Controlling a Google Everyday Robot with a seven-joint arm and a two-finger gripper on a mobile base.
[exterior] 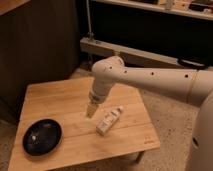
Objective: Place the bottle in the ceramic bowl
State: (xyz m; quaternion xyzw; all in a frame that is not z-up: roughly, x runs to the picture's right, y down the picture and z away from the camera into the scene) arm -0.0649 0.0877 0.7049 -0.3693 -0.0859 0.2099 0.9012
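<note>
— Where does everything sit?
— Left on the pale wooden slat table (55, 95), the round glossy black ceramic bowl (42, 137). My gripper (91, 111) hangs mid-table; spread or closed, I cannot tell. Just right of it lies the small white oblong bottle (109, 121), on its side.
— And the pickup?
— Grip squarely across its boxy, flat-sided body — I judge it would not roll.

arm: reached in from right, elbow bent | wrist: pointed down | claw (91, 112): hung low over bench
</note>
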